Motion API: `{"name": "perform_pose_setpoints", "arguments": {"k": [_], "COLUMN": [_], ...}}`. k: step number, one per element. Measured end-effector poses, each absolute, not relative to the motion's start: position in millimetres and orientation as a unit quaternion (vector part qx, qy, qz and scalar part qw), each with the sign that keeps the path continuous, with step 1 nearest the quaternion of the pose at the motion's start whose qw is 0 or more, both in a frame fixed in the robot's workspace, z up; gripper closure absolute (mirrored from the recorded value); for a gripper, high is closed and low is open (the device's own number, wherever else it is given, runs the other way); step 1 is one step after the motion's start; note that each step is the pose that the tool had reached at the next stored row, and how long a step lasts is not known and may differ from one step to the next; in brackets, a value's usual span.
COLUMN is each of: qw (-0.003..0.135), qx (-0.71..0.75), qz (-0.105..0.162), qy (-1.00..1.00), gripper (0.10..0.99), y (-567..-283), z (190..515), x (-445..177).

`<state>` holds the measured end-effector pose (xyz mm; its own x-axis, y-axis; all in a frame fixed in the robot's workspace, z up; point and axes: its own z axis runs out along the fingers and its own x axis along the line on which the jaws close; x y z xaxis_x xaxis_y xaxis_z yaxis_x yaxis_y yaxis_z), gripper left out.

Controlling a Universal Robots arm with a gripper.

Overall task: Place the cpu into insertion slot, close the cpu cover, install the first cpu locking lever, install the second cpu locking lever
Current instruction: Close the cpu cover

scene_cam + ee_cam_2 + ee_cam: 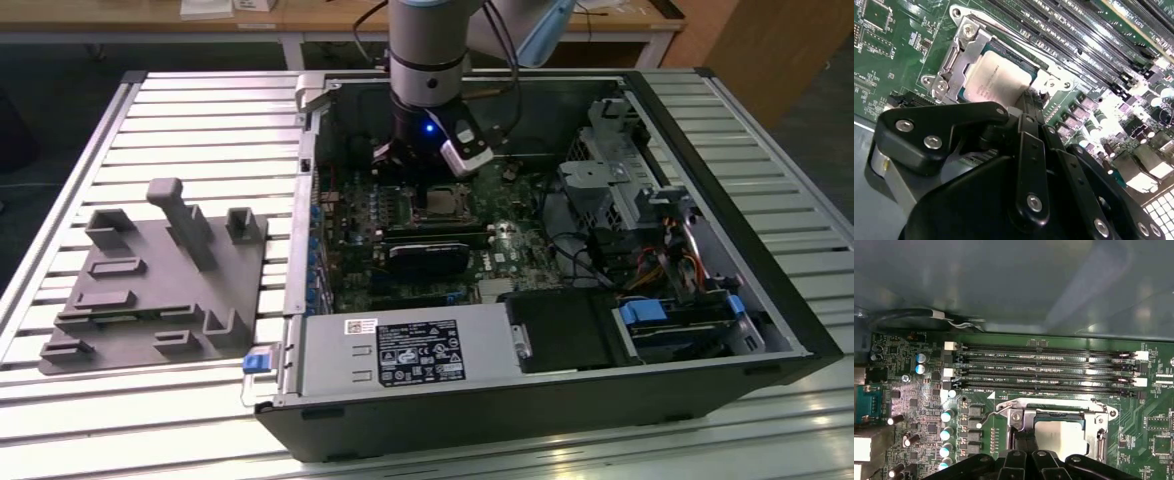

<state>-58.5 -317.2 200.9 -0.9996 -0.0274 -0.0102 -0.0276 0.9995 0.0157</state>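
The cpu (995,81), a silvery square chip, lies in the insertion slot (1060,436) on the green board inside the open computer case (534,400). The cpu cover (960,52), a thin metal frame, lies flat around the chip, which shows through its window. A thin wire locking lever (990,415) runs along one side of the socket, and its bent end sticks out over the board. My gripper (1026,442) hangs just above the socket's edge with its black fingers (1030,107) pressed together and nothing seen between them. In the exterior view the gripper (427,182) stands over the cpu (438,203).
Several long black memory slots (1049,371) run beside the socket. A black heatsink block (427,255) and a power supply (400,352) sit nearer the case front. Drive bays and cables (667,300) crowd the exterior view's right. A grey fixture tray (154,290) lies outside the case.
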Motion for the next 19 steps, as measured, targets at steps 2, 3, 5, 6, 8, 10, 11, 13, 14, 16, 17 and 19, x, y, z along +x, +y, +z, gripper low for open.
{"name": "perform_pose_setpoints", "arguments": {"k": [2, 3, 5, 6, 8, 10, 11, 13, 14, 16, 17, 19], "qw": [0.005, 0.005, 0.005, 0.005, 0.005, 0.005, 0.005, 0.005, 0.005, 0.005, 0.005, 0.005], "qx": [-0.014, -0.014, -0.014, -0.014, -0.014, -0.014, -0.014, -0.014, -0.014, -0.014, -0.013, -0.012], "qz": [0.008, 0.008, 0.008, 0.008, 0.008, 0.008, 0.008, 0.008, 0.008, 0.008, 0.008, 0.008], "qy": [1.0, 1.0, 1.0, 1.0, 1.0, 1.0, 1.0, 1.0, 1.0, 1.0, 1.0, 1.0], "gripper": [0.98, 0.98, 0.98, 0.98, 0.98, 0.98, 0.98, 0.98, 0.98, 0.98, 0.98, 0.98], "y": [-317, -317, -317, -317, -317, -317, -317, -317, -317, -317, -317, -317], "z": [202, 202, 205, 207, 211, 214, 215, 215, 215, 215, 215, 215], "x": [-58, -58, -58, -58, -58, -58, -58, -58, -58, -57, -55, -51]}}
